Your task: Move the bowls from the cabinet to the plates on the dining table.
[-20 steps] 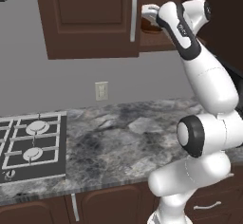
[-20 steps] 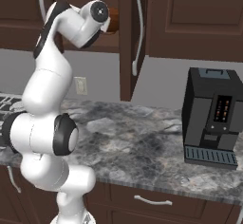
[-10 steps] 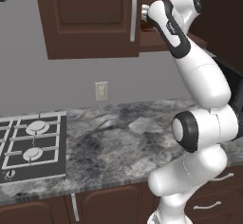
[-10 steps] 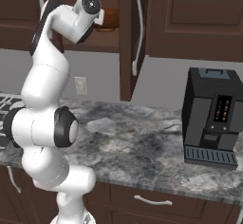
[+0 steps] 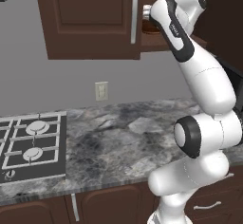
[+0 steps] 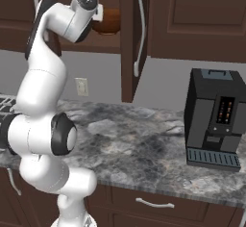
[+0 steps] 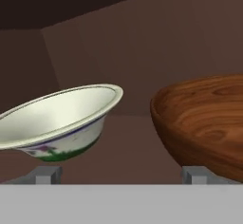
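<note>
Our gripper (image 7: 121, 174) gapes wide, empty; white bowl (image 7: 61, 123) ahead-left, wooden bowl (image 7: 204, 123) ahead-right, inside the cabinet (image 7: 142, 47).

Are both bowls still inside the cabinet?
Yes. The cream bowl and wooden bowl sit side by side on the cabinet shelf, ungripped.

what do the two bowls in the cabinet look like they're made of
Brown bowl: looks like polished wood, with swirling grain and a soft gloss. White bowl: probably glazed ceramic, smooth cream inside, thin dark rim line, green and purple painted decoration low on the outside.
</note>
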Robot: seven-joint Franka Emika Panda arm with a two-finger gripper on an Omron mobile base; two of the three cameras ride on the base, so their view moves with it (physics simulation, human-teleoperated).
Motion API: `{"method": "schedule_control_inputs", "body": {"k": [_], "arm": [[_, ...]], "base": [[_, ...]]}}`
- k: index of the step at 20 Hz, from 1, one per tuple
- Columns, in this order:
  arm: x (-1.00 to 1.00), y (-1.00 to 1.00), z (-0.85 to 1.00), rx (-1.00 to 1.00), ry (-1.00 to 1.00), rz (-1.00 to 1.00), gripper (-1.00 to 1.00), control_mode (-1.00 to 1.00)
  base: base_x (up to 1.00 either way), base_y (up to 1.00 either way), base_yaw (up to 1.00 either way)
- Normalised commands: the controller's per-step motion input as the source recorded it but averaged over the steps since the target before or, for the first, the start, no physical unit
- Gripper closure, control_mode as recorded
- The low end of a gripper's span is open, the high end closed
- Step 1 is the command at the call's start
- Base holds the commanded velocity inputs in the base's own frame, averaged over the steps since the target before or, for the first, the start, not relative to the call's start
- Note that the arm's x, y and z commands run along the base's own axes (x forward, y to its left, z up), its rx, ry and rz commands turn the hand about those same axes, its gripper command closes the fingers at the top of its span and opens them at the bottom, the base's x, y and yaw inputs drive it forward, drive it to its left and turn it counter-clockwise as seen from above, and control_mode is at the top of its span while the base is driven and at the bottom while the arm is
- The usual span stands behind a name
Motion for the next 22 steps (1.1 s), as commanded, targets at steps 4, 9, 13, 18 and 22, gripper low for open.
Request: {"method": "schedule_control_inputs", "body": {"k": [4,9,13,18,22], "arm": [[-0.28,0.52,0.0,-0.07,-0.1,0.0,-1.0,-1.0],[-0.21,0.61,-0.03,-0.05,-0.09,0.0,-1.0,-1.0],[-0.15,0.62,-0.04,-0.02,-0.08,0.0,-1.0,-1.0],[-0.14,0.62,-0.04,-0.01,-0.09,0.0,-1.0,-1.0],[-0.15,0.62,-0.09,0.0,-0.12,0.0,-1.0,-1.0]], "base": [[0.0,0.0,0.0],[0.0,0.0,0.0],[0.0,0.0,0.0],[0.0,0.0,0.0],[0.0,0.0,0.0]]}}
